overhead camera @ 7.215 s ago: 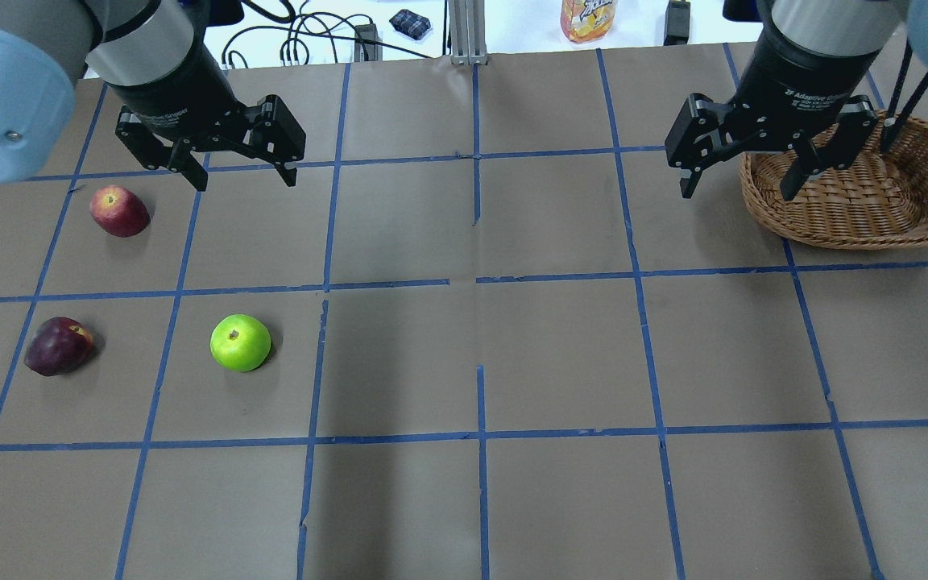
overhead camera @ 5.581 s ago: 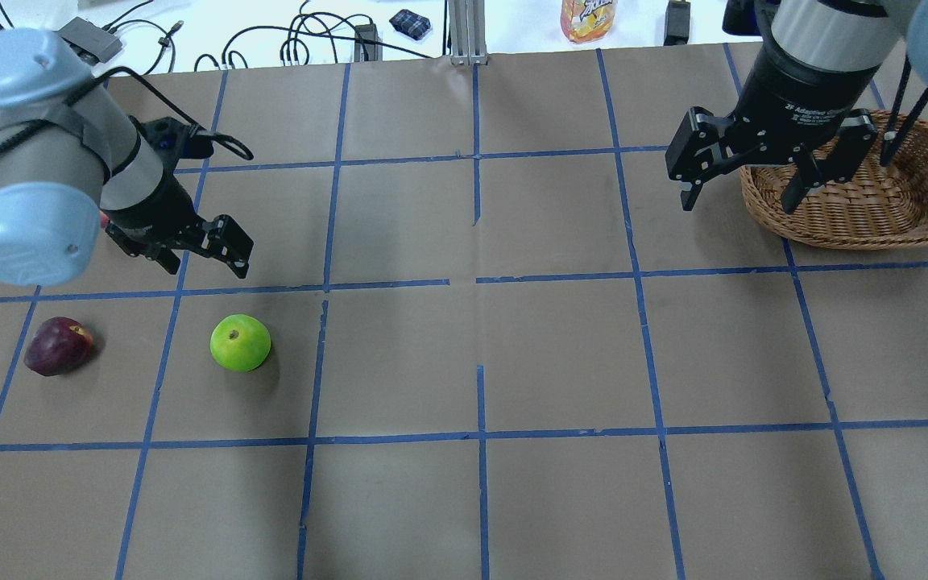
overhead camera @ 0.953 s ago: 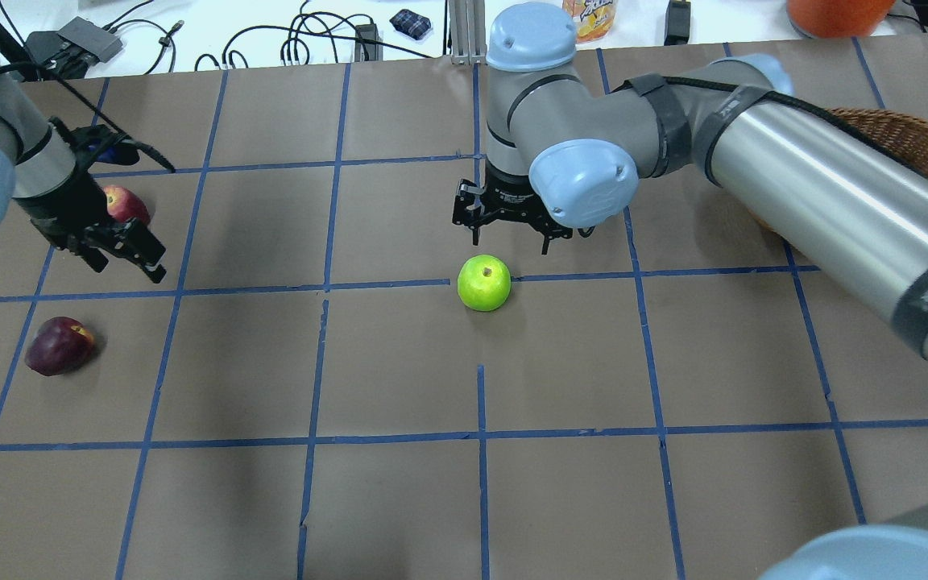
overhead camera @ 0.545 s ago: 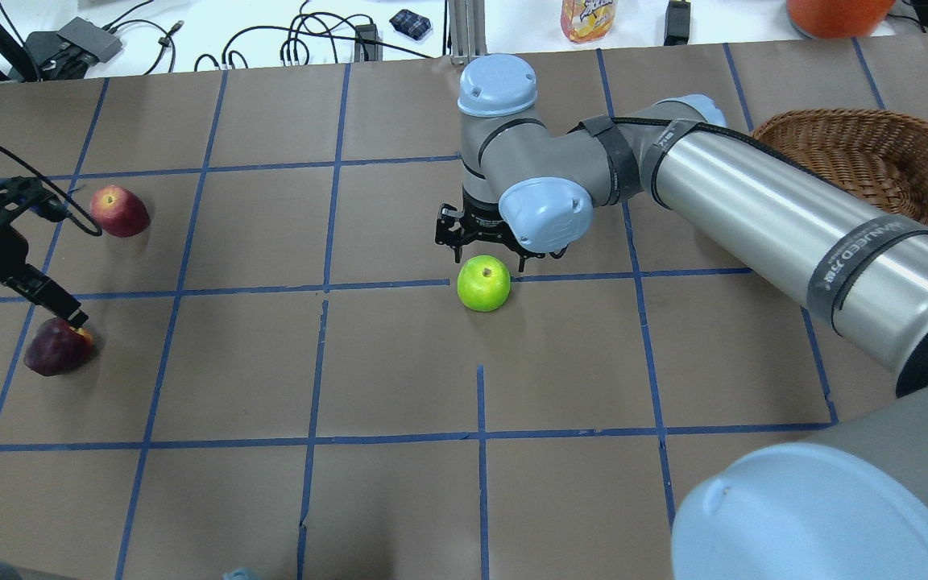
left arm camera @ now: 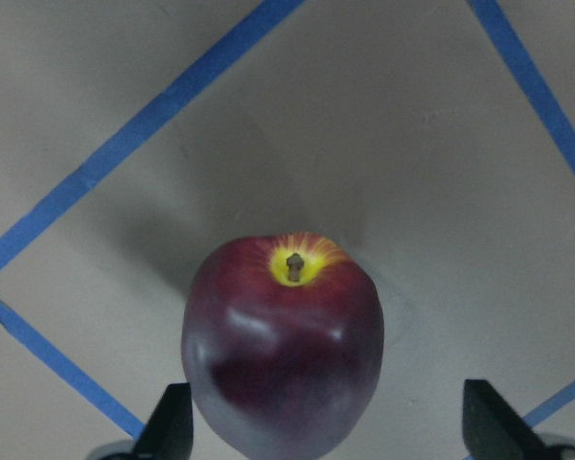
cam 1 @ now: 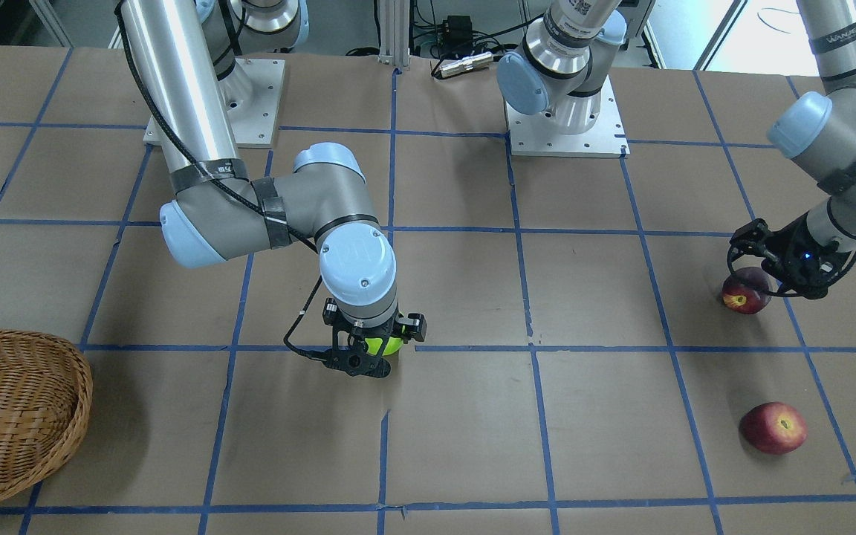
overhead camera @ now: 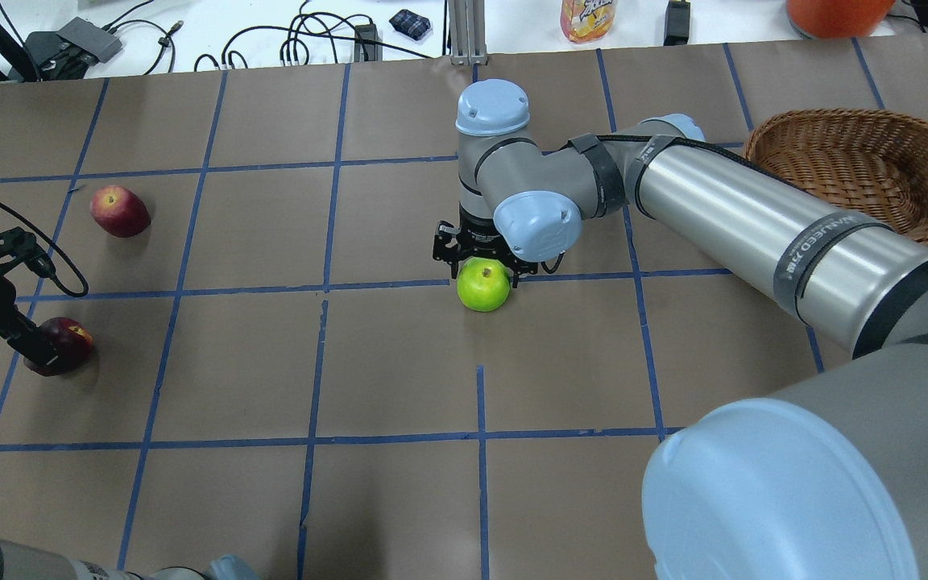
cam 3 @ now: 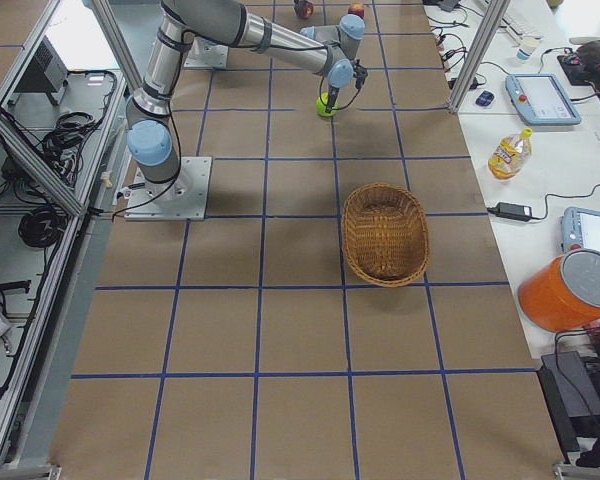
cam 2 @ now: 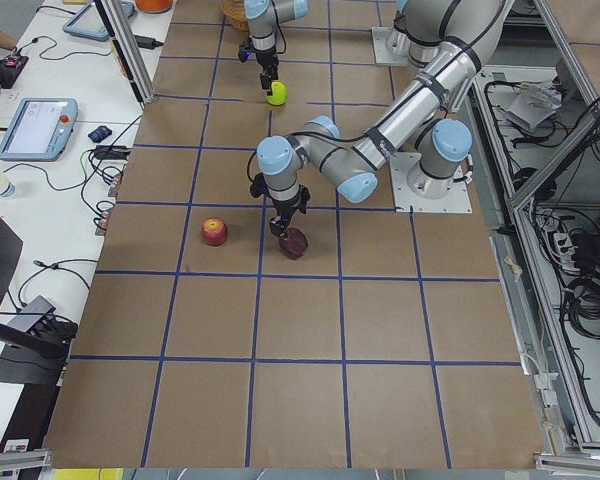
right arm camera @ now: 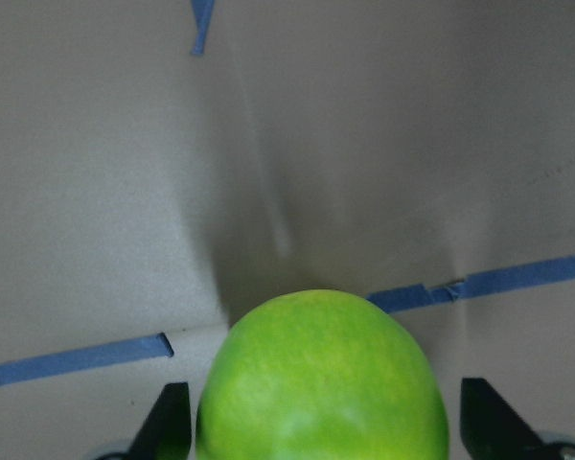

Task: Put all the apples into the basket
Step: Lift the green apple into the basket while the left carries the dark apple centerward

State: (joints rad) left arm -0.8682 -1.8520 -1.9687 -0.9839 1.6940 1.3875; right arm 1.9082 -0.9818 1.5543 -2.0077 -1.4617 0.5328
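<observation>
1. Basket (overhead camera: 859, 165) sat at the robot's right end of the surface (overhead camera: 399, 362). All three apples lay on the surface outside the basket.
2. Green apple (overhead camera: 483, 288) was well apart from the basket, off to the basket's side toward the robot's left, by a blue tape line (overhead camera: 383, 283).
3. Right tool (right arm camera: 326, 431) was down over the green apple, released, jaws wide. Its fingers (right arm camera: 172, 426) stood one each side of the apple, very close. Only thin gaps showed in the wrist view, and contact was hard to tell.
4. Maroon apple (overhead camera: 65, 342) was at the surface end farthest from the basket, with its stem and yellow patch facing the wrist camera.
5. Left tool (left arm camera: 328, 436) was low at the maroon apple, released, jaws spread. One of its fingers (left arm camera: 172, 431) was just beside the apple, and the other had a clear gap.
6. Red apple (overhead camera: 119, 211) was also at the end far from the basket. It was near the maroon apple but not touching it, farther from the robot, and apart from both tools.
</observation>
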